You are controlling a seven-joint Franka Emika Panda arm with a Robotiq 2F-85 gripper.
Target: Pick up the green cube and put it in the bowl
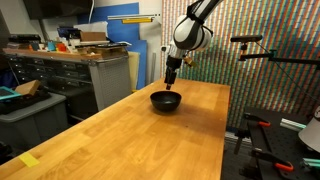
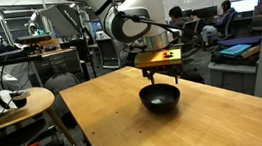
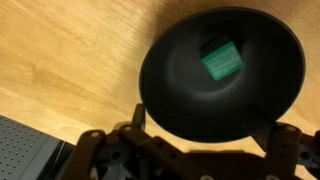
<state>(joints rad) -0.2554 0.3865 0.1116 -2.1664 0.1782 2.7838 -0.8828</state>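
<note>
In the wrist view the gripper point(image 3: 198, 128) is seen nearest the camera, its jaws spread wide with nothing held between them, and a dark finger point(image 3: 137, 118) is shown at each side of the lower edge. Directly beneath it the black bowl point(image 3: 165, 80) is found, set on the wooden table point(image 3: 70, 60). The green cube point(image 3: 220, 62) is seen lying inside the bowl, toward the far side of its floor and clear of the fingers. In both exterior views the bowl point(image 1: 166, 101) point(image 2: 161, 101) is shown standing on the table, with the gripper hung just above it and pointed straight down. In the second of them the cube can be made out. Farther back in an exterior view, a workbench point(image 1: 95, 62) with drawers is seen beyond the table.
</note>
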